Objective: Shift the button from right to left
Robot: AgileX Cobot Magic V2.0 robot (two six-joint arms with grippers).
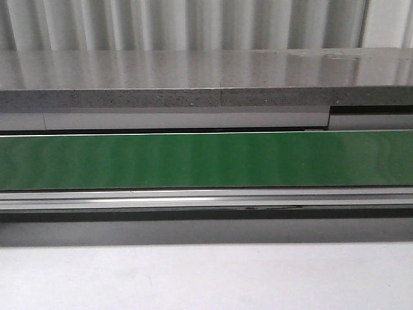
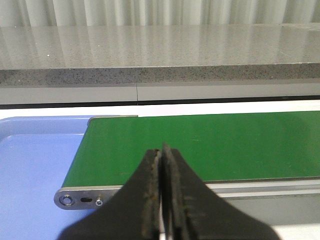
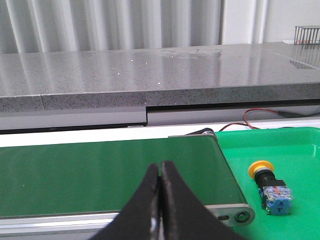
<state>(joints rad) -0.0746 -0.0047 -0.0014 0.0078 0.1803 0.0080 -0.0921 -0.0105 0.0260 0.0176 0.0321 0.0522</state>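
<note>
The button (image 3: 270, 187) is seen lying on its side in the green tray (image 3: 300, 150), just beyond the right end of the green conveyor belt (image 3: 110, 170). Its long axis runs from the yellow cap, farther off, to the blue-and-clear block, nearer. It lies to the right of the right gripper (image 3: 160, 200), judged the nearer one. Both that and the left gripper (image 2: 161, 195) are clenched on nothing. No legible writing is found
</note>
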